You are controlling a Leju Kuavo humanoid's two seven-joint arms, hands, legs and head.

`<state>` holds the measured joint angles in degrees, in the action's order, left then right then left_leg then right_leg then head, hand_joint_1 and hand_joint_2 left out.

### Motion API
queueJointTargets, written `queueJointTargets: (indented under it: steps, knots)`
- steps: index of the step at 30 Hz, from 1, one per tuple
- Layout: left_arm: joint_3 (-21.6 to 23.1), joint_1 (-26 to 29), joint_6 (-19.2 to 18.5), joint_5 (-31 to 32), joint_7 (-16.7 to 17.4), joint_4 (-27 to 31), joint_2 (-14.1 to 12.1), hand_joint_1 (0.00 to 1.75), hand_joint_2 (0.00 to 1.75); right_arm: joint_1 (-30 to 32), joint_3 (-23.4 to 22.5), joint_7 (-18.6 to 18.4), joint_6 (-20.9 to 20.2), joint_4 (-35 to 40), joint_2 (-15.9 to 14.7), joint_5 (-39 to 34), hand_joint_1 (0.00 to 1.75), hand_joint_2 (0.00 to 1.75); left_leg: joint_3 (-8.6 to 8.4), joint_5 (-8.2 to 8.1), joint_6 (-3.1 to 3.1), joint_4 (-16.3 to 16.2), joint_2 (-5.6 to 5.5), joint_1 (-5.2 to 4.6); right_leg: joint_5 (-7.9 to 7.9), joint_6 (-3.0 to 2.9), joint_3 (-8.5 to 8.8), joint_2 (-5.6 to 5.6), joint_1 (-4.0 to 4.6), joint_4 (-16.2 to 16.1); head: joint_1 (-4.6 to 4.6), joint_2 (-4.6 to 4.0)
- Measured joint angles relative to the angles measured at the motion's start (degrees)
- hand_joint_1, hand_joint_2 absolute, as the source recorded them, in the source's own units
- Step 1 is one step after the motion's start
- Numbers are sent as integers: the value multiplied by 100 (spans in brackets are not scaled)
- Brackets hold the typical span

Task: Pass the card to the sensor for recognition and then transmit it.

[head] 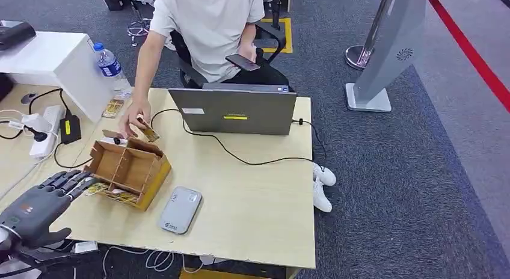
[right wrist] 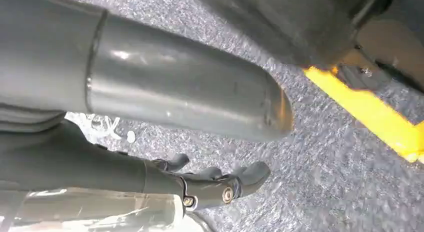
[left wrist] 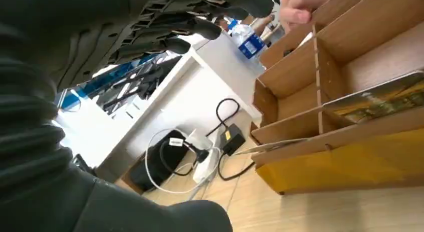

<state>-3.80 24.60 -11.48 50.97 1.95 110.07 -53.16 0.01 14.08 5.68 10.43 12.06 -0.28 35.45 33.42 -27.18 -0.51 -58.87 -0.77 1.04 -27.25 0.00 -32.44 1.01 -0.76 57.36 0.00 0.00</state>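
Cards (head: pixel 123 196): thin, flat, printed in yellow-brown, lying in the near compartments of the box (head: pixel 127 168) on the tabletop (head: pixel 252 201). Left hand (head: pixel 45 201) released, fingers extended, near box's left side. Right hand open and empty.

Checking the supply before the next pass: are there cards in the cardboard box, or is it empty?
Not empty. The cardboard box holds cards lying in its compartments nearest the left hand.

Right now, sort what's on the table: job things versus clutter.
Job: cards, card box, sensor, left hand.
Clutter: laptop, bottle, power strip, black adapter, person's hand.
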Motion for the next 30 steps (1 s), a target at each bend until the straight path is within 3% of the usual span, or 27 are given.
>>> queueJointTargets:
  steps: [4,6,9,14,30]
  knots:
    - [77,-71,53,53,-9,-92,-48,0,175,-26,-15,-2,2,-55,33,7,0,0,3,0,0,0,-2,2,-1,-1,-4,-2,0,0,-4,0]
    - [146,-233,253,318,-56,-207,21,0,175,-43,-17,-2,4,-76,37,20,0,0,4,0,0,0,-7,2,-3,-2,-3,-9,0,0,-6,0]
    - [391,-629,642,858,-50,-491,382,0,175,-63,-26,-4,17,-98,50,39,0,0,3,0,0,1,-10,1,-2,-2,0,-13,0,0,-4,0]
    - [721,-1002,955,1197,30,-826,846,0,175,-68,-54,-4,20,-118,72,74,0,0,3,0,0,0,-9,-1,-1,-1,-1,-12,-1,0,-4,0]
    - [1342,-1585,1161,1600,44,-1475,1712,0,175,-92,-81,-20,17,-129,87,197,0,0,4,0,0,-1,-7,-1,0,-1,-7,-9,-1,0,-7,0]
